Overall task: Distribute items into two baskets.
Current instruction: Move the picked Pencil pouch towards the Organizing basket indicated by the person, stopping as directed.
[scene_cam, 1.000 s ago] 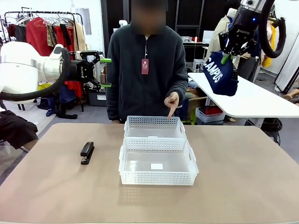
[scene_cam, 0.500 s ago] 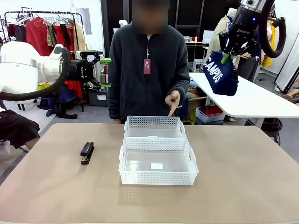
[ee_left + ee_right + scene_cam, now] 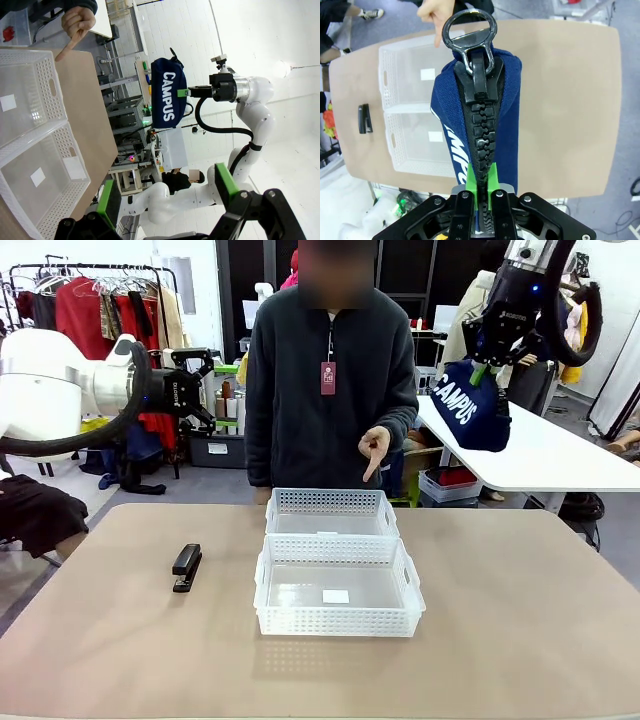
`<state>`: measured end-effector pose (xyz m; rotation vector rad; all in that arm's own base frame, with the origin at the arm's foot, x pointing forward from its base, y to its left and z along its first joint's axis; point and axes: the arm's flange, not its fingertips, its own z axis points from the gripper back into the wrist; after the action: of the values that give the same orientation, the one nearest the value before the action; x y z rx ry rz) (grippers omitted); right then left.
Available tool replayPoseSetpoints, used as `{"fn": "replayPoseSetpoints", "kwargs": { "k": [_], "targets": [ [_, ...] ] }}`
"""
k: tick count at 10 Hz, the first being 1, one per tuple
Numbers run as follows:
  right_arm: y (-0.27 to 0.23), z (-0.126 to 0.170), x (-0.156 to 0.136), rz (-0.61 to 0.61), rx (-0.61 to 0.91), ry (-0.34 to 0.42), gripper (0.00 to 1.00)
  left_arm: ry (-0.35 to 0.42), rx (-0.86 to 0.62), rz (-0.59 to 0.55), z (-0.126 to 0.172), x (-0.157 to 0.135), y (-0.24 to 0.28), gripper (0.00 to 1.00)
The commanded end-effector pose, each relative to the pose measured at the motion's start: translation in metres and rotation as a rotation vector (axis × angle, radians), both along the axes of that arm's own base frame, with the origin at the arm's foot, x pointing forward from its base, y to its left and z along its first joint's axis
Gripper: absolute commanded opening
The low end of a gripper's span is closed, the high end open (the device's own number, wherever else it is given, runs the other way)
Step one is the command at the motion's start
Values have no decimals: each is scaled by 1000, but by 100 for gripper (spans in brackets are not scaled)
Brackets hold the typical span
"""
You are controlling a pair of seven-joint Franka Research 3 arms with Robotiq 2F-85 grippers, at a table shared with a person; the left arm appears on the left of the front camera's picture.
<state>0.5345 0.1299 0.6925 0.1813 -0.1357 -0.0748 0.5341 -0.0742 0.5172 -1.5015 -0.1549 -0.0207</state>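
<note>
My right gripper hangs high at the right, above the table, shut on the top of the navy "CAMPUS" pouch. In the right wrist view the pouch dangles from the gripper, zip facing the camera. The black stapler lies on the table left of the baskets. The far basket and the near basket touch end to end at mid-table, with no item inside. My left gripper is open, raised at the left. The left wrist view shows its green pads wide apart.
A person stands at the far side, one hand pointing a finger down above the far basket. A white table stands behind on the right. Bare tabletop lies right of the baskets and in front of them.
The person has straightened up and shifted slightly right, the pointing hand rising a little. The right gripper with the pouch has barely moved. The left arm is still.
</note>
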Motion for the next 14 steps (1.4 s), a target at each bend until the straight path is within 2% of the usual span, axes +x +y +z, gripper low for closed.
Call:
{"fn": "replayPoseSetpoints", "kwargs": {
  "k": [1,2,4,6,7,9,11,14],
  "targets": [
    [12,12,11,91,-62,29,0,-1,-2,1,2,-1,1,100],
    [32,9,25,345,-214,136,0,-1,-2,1,2,-1,1,100],
    [35,8,28,377,-244,130,0,-1,-2,1,2,-1,1,100],
    [52,-8,37,563,-354,172,0,-1,-2,1,2,-1,1,100],
    [61,-12,42,618,-383,170,0,-1,-2,1,2,-1,1,100],
    [73,-33,45,756,-391,45,0,-1,-2,1,2,-1,1,100],
    [86,-49,47,873,-335,-53,0,-1,-2,1,2,-1,1,100],
    [97,-62,47,942,-276,-45,0,-1,-2,1,2,-1,1,100]
  ]
}}
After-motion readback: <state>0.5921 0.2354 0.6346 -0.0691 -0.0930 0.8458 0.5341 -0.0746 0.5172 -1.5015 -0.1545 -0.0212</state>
